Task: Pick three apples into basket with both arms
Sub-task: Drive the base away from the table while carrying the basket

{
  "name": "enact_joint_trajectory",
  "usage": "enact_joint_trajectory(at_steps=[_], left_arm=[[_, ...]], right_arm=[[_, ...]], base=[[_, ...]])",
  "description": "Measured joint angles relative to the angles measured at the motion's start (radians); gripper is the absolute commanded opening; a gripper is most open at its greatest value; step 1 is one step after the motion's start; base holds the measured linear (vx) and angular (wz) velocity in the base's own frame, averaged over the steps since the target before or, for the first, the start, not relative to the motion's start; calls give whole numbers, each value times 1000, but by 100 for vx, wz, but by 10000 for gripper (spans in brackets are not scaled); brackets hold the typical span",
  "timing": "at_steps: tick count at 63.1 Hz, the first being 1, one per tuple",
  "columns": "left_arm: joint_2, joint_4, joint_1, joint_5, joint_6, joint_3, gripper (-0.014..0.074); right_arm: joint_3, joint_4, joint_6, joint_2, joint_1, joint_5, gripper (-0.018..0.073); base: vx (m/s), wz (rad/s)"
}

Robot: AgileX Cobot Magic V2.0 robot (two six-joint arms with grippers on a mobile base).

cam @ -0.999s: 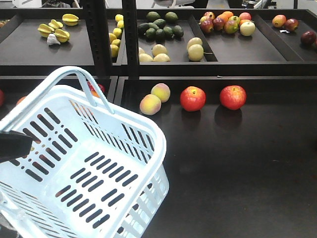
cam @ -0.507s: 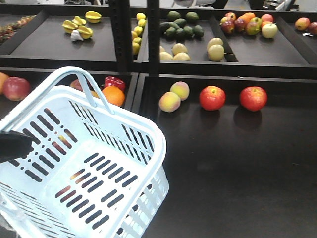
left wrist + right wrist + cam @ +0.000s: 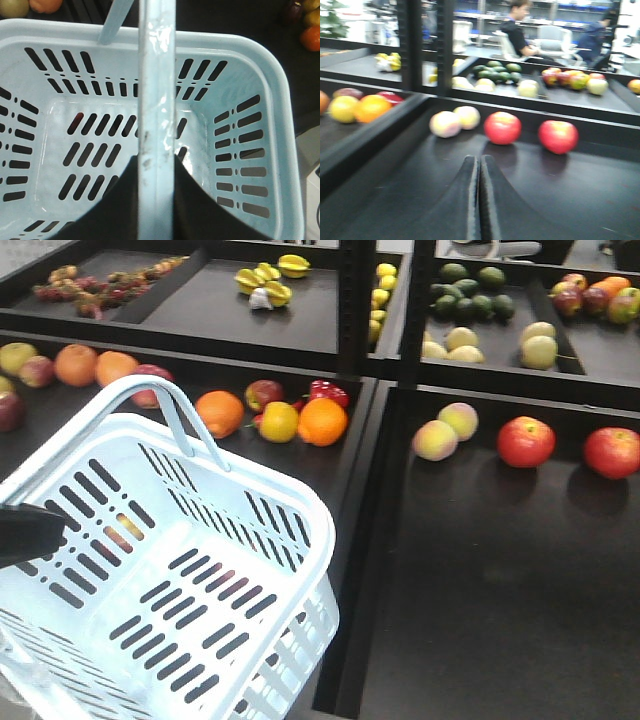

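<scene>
**Right claw faces two apples; basket hangs empty on the left**

The right claw [image 3: 480, 167] sits low over the dark shelf [image 3: 570, 195] with its fingers pressed together and nothing between them. Ahead of it is a pair of peaches [image 3: 454, 121], and everything else is placed from them. Just right of the peaches is a red apple [image 3: 502, 127], nearly in line with the claw's axis and a touch to its right. A second apple [image 3: 558, 136] lies further right of the peaches, apart from the first. Both rest on the open shelf with room around them. Being round, they offer no long axis to line up with.

The left claw [image 3: 156, 167] is clamped on the hoop handle [image 3: 157, 75] of the basket [image 3: 280, 100], one dark finger on each side of the bar. The basket hangs tilted, left of the peaches and nearer the robot. No fruit lies inside it; the only colour is what shows through the slots.

Left of the peaches, past a raised divider [image 3: 372, 455], oranges [image 3: 322, 421] lie with a reddish fruit [image 3: 263, 394] that may be a third apple, though I cannot tell.

In my judgement the right arm is the nearer one and must spread its fingers before reaching forward, since the left is occupied with the basket.
</scene>
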State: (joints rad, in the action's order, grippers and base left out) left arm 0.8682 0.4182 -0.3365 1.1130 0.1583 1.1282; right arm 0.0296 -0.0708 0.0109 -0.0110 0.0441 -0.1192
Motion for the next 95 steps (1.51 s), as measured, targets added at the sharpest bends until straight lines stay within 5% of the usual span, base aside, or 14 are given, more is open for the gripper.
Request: enact_joint_trajectory(at_steps=[95], left_arm=[[0, 0, 0, 5, 0, 0, -8]], right_arm=[[0, 0, 0, 0, 0, 0, -3]], base=[[-10, 39]])
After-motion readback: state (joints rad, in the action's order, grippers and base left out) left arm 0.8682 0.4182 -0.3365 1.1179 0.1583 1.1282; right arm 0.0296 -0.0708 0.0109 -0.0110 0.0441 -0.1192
